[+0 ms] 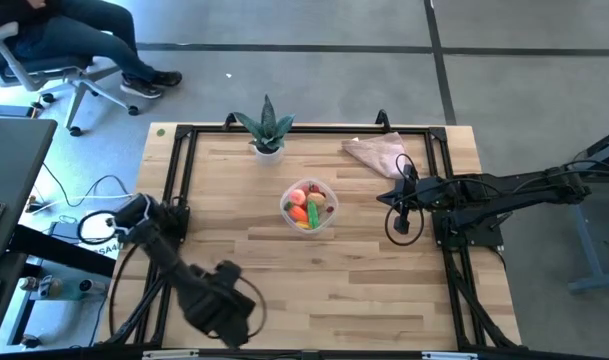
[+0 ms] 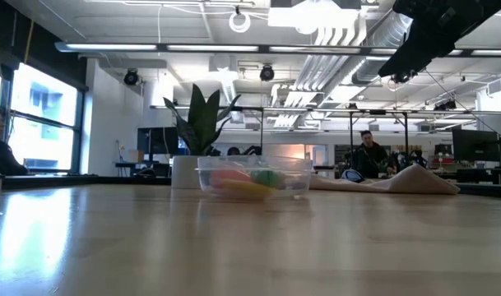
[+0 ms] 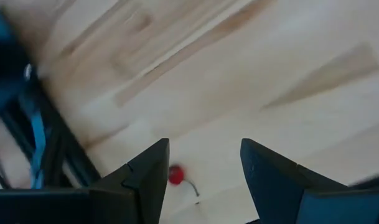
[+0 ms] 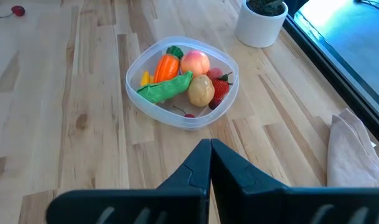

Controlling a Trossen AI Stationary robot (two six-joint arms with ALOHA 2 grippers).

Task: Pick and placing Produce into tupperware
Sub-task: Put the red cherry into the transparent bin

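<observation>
Well, the tupperware (image 1: 310,207) sits mid-table in the high view, holding the carrot (image 4: 166,66), cucumber (image 4: 165,89), peach (image 4: 196,62) and potato (image 4: 201,90). One red berry (image 3: 175,175) lies on the wood between the left gripper (image 3: 201,180)'s parted fingers, seemingly untouched, at lower left of the table. The right gripper (image 4: 210,163), clenched and empty, waits right of the container.

Smooth pale wood table (image 4: 65,124), clear glossy plastic tupperware (image 4: 134,87), soft matt cloth (image 4: 354,149), matt white pot (image 4: 259,28)
</observation>
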